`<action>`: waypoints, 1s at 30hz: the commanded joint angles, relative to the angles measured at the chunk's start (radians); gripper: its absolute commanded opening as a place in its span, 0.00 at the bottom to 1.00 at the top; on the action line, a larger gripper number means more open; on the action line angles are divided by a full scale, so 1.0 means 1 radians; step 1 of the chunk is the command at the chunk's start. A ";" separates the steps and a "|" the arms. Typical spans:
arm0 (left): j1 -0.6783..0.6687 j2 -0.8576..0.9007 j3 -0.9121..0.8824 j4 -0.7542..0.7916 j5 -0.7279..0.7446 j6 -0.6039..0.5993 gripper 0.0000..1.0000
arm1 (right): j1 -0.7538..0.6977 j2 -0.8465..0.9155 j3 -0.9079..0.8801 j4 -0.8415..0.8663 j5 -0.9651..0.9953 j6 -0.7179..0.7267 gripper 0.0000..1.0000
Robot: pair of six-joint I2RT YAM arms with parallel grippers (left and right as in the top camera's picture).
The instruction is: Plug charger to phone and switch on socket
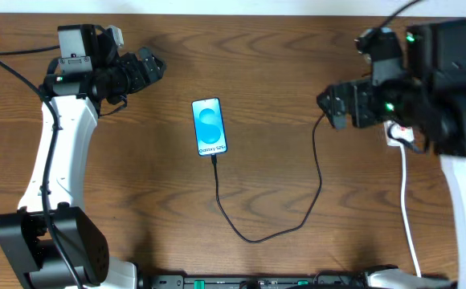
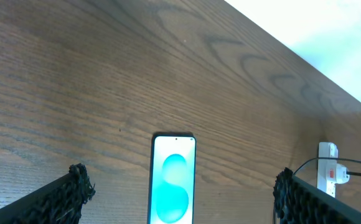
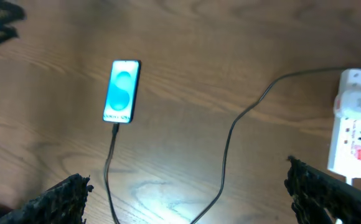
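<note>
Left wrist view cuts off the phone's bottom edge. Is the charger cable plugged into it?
Observer: It looks so. Overhead, the black cable meets the phone at its bottom edge.
Operator: Where's the right tool?
Observer: The right tool is open and empty, hanging beside the power strip.
Operator: How does the cable run?
Observer: From the phone it loops toward the robot's side, then back up to the power strip.

Brown wood-grain table (image 1: pixel 136 185) fills the overhead view, dark grain swirling across it. Along its bottom edge, a black rail (image 1: pixel 249 282) with small green marks. From the left wrist, a pale surface (image 2: pixel 317 25) beyond the table's edge.
</note>
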 commanded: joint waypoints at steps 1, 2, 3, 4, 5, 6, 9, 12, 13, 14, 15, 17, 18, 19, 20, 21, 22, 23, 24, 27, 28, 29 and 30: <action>0.006 0.000 0.003 0.000 -0.013 0.006 0.95 | 0.005 -0.039 0.008 -0.012 0.009 -0.003 0.99; 0.006 0.000 0.003 0.000 -0.013 0.006 0.96 | 0.005 -0.049 0.008 -0.023 0.008 -0.003 0.99; 0.006 0.000 0.003 0.000 -0.013 0.006 0.95 | 0.005 -0.058 0.008 -0.033 0.010 -0.005 0.99; 0.006 0.000 0.003 0.000 -0.013 0.006 0.95 | 0.005 -0.066 0.008 -0.037 0.031 -0.025 0.99; 0.006 0.000 0.003 0.000 -0.013 0.006 0.95 | 0.004 -0.073 0.008 -0.040 0.057 -0.043 0.99; 0.006 0.000 0.003 0.000 -0.013 0.006 0.95 | 0.004 -0.082 0.008 -0.043 0.083 -0.045 0.99; 0.006 0.000 0.003 0.000 -0.013 0.006 0.95 | 0.005 -0.112 0.008 -0.053 0.143 -0.045 0.99; 0.006 0.000 0.003 0.000 -0.013 0.006 0.95 | 0.004 -0.145 0.008 -0.061 0.190 -0.045 0.99; 0.006 0.000 0.003 0.000 -0.013 0.006 0.95 | 0.005 -0.160 0.008 -0.062 0.190 -0.045 0.99; 0.006 0.000 0.003 0.000 -0.013 0.006 0.95 | 0.005 -0.178 0.008 -0.061 0.188 -0.045 0.99; 0.006 0.000 0.003 0.000 -0.013 0.006 0.95 | 0.005 -0.186 0.008 -0.060 0.188 -0.044 0.99; 0.006 0.000 0.003 0.000 -0.013 0.006 0.95 | 0.005 -0.215 0.008 -0.048 0.188 -0.045 0.99; 0.006 0.000 0.003 0.000 -0.013 0.006 0.95 | 0.004 -0.222 0.008 -0.045 0.192 -0.046 0.99; 0.006 0.000 0.003 0.000 -0.013 0.006 0.95 | 0.001 -0.228 0.005 -0.040 0.211 -0.045 0.99; 0.006 0.000 0.003 0.000 -0.013 0.006 0.95 | 0.001 -0.237 -0.002 -0.028 0.237 -0.045 0.99; 0.006 0.000 0.003 0.000 -0.013 0.006 0.96 | 0.000 -0.252 -0.016 -0.009 0.272 -0.046 0.99; 0.006 0.000 0.003 0.000 -0.013 0.006 0.95 | 0.000 -0.262 -0.030 0.006 0.302 -0.047 0.99; 0.006 0.000 0.003 0.000 -0.013 0.006 0.95 | -0.001 -0.283 -0.056 0.031 0.345 -0.057 0.99; 0.006 0.000 0.003 0.000 -0.013 0.006 0.95 | -0.006 -0.301 -0.082 0.053 0.366 -0.068 0.99; 0.006 0.000 0.003 0.000 -0.013 0.006 0.95 | -0.060 -0.386 -0.202 0.165 0.350 -0.133 0.99; 0.006 0.000 0.003 0.000 -0.013 0.006 0.95 | -0.082 -0.423 -0.258 0.216 0.313 -0.181 0.99; 0.006 0.000 0.003 0.000 -0.013 0.006 0.95 | -0.101 -0.458 -0.314 0.266 0.276 -0.233 0.99; 0.006 0.000 0.003 0.000 -0.013 0.006 0.96 | -0.117 -0.493 -0.371 0.318 0.242 -0.280 0.99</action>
